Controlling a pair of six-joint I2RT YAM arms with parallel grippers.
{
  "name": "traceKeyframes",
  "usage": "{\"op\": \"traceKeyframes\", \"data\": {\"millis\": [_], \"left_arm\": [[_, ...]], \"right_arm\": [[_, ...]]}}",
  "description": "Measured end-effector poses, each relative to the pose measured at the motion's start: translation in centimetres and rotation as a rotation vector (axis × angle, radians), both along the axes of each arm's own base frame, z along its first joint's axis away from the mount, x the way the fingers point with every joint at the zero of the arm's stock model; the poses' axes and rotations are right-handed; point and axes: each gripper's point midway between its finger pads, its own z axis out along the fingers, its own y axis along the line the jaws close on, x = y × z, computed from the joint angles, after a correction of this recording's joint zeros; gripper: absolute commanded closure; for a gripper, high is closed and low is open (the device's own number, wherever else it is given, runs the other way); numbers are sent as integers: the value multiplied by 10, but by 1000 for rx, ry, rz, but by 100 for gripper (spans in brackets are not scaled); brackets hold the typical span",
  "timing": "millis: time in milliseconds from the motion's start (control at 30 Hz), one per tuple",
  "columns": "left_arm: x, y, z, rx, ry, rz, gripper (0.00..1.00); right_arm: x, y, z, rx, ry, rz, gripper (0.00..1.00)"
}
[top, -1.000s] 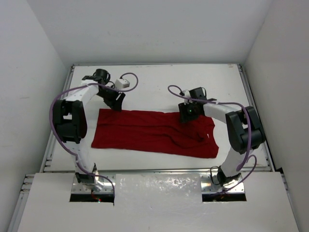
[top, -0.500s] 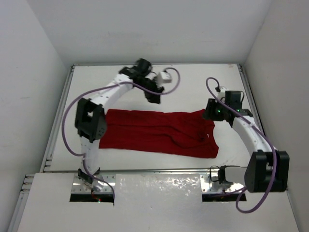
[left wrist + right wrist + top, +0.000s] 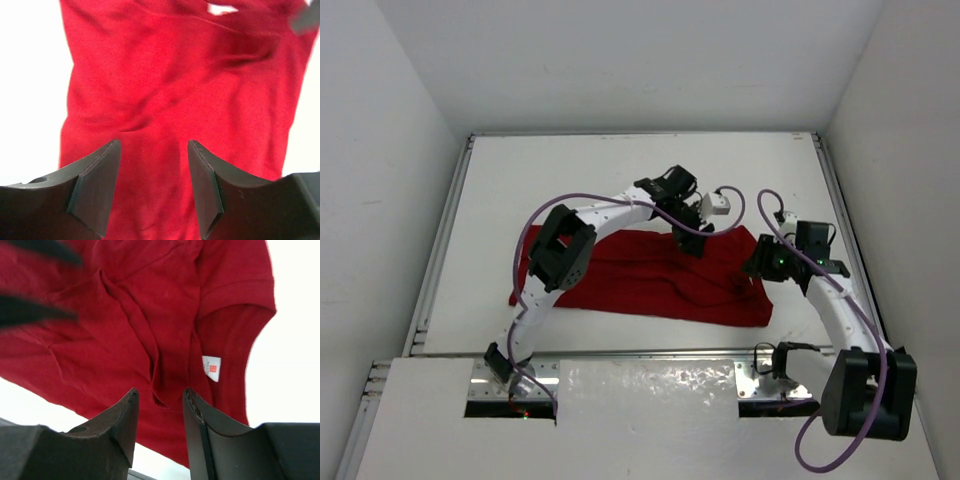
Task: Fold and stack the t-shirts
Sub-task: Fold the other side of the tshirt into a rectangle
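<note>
The t-shirt point(image 3: 620, 280) lies wrinkled but spread on the table point(image 3: 570, 170), long axis left to right, with its collar label point(image 3: 212, 368) at the right end. The left gripper point(image 3: 692, 240) hangs over the far edge, right of centre. The right gripper point(image 3: 758, 264) is over the right end. Both have their fingers spread and hold nothing, probably placed to pinch that end for a fold.

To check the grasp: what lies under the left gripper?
The wrinkled red t-shirt lies below the open left gripper. Whatever is beneath the cloth there is covered.
</note>
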Motion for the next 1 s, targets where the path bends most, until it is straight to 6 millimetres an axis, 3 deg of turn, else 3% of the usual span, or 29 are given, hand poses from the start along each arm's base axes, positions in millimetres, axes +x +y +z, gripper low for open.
{"op": "traceKeyframes", "data": {"millis": [200, 433, 600, 1000], "left_arm": [[28, -3, 4, -34, -38, 73, 51], [13, -3, -9, -25, -7, 25, 54], [4, 0, -20, 9, 0, 11, 55], [15, 0, -23, 33, -60, 42, 52]], "right_arm": [[-11, 8, -15, 35, 21, 41, 56], [-9, 14, -15, 59, -1, 65, 56], [-11, 15, -26, 68, 24, 66, 56], [-18, 15, -43, 71, 82, 58, 55]]}}
